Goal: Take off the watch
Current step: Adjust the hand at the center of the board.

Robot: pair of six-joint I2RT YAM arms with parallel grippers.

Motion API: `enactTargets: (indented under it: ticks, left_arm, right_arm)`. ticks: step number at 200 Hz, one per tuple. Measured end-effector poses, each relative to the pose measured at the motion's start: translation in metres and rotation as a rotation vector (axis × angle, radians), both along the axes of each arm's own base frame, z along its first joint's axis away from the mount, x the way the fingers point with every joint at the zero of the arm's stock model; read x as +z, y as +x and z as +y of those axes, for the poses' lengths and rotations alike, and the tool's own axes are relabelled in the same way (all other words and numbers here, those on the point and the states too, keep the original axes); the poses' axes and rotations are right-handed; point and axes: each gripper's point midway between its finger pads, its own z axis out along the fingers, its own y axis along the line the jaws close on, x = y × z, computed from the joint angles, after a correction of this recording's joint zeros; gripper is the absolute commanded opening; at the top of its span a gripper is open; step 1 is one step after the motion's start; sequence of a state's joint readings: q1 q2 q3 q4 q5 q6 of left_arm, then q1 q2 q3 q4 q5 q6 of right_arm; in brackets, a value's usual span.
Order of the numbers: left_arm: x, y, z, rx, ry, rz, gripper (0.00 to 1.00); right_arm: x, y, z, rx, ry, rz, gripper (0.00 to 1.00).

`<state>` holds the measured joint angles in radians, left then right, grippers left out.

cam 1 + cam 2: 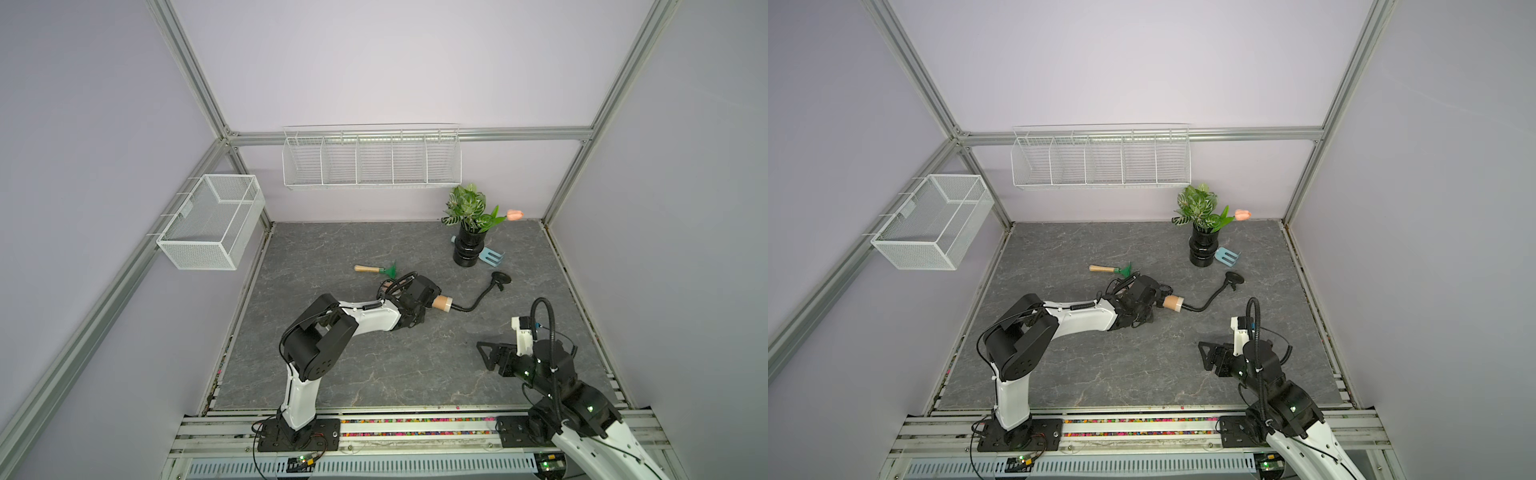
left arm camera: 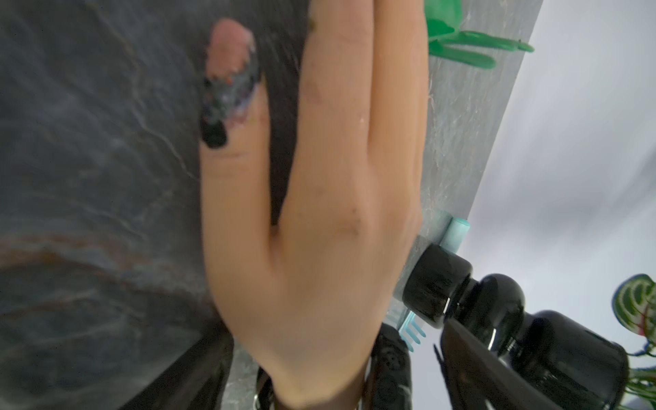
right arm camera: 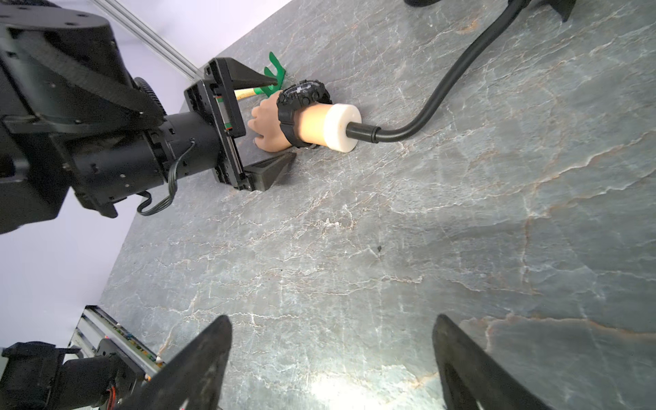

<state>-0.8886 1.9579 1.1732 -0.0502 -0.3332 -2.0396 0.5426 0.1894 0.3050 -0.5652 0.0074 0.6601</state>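
I have the mannequin hand [image 3: 265, 123] lying midway on the table [image 1: 374, 374], the watch [image 3: 301, 97] around its wrist, my left gripper [image 3: 285, 120] straddling it from the left. The rake [image 1: 376, 269] lies just behind. The stalk [image 3: 448, 87] runs off rightward, the vase [image 1: 469, 247] behind that. My right gripper [image 3: 332, 319] sits front right, well apart.

Robotics lab test cell: alu-profile frame [image 1: 192, 66], blank lilac walls [image 1: 374, 62], L arm [image 1: 297, 395] & R arm [image 1: 552, 370] bolted to front rail [image 1: 415, 427].

Both top views look steeply down from high above the front edge of the table [image 1: 374, 365], sharing the whole table. The left wrist view sits close over the hand [image 2: 312, 230]; the right wrist view, low and farther off, faces that hand and the watch [image 3: 301, 97].
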Motion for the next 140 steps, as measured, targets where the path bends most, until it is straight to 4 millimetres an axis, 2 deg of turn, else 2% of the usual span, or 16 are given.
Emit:
enactTargets:
  ticks: [21,40,73,98,140]
  left_arm:
    - [-0.006,0.0,0.012,-0.007,0.052,0.043,0.67]
    - [-0.01,0.003,0.024,-0.031,0.099,0.083,0.53]
    - [-0.008,0.007,0.036,-0.098,0.131,0.124,0.36]
    - [-0.009,0.002,0.046,-0.147,0.146,0.134,0.32]
    - [-0.013,-0.016,0.076,-0.222,0.189,0.141,0.3]
  right_arm:
    - [0.0,-0.004,-0.002,-0.002,0.013,0.0,0.92]
    - [-0.009,-0.008,0.0,0.017,-0.016,0.059,0.92]
    - [-0.025,-0.01,0.009,0.083,-0.098,0.201,0.89]
    - [-0.018,0.0,0.015,0.12,-0.168,0.235,0.89]
    - [0.01,0.044,0.037,0.165,-0.241,0.177,0.9]
